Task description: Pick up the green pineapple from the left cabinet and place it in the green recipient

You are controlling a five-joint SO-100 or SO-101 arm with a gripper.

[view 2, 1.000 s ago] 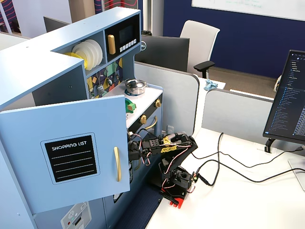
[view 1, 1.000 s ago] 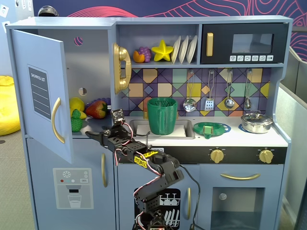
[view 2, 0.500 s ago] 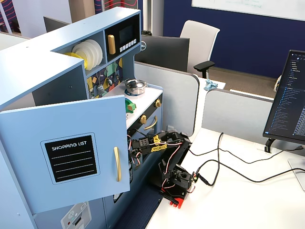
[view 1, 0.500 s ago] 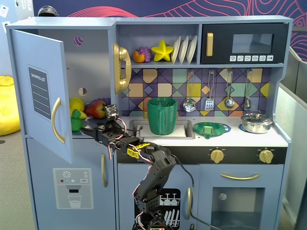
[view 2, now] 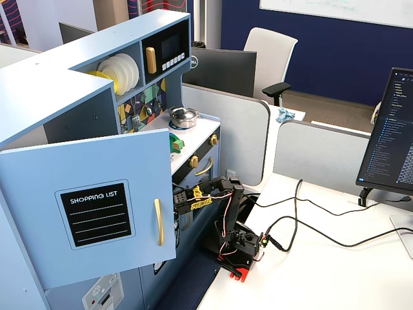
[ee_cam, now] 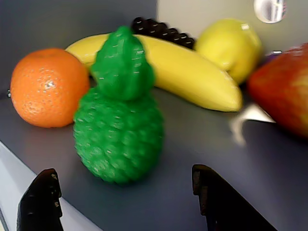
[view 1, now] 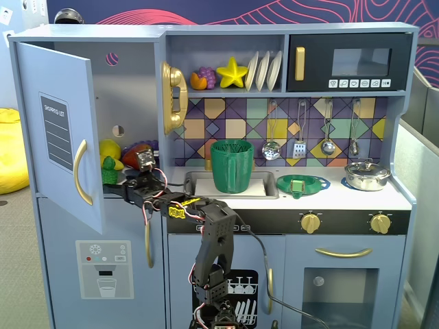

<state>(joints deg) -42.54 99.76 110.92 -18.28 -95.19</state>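
The green pineapple (ee_cam: 120,130) stands upright on the shelf of the left cabinet (view 1: 134,89), whose door (view 1: 58,130) hangs open; in a fixed view it shows small (view 1: 108,170) at the shelf's front. My gripper (ee_cam: 123,173) is open and empty, its two black fingers on either side just short of the pineapple, not touching it. In a fixed view the gripper (view 1: 122,184) reaches into the cabinet at the shelf edge. The green recipient (view 1: 233,166), a tall ribbed cup, stands in the sink. In the other fixed view the open door (view 2: 97,206) hides the gripper and the pineapple.
An orange (ee_cam: 48,86), banana (ee_cam: 192,72), lemon (ee_cam: 231,43), dark grapes (ee_cam: 163,30) and a red fruit (ee_cam: 284,91) crowd the shelf around the pineapple. A flat green dish (view 1: 302,184) and a metal pot (view 1: 365,175) sit on the counter. A gold toy phone (view 1: 175,96) hangs beside the cabinet.
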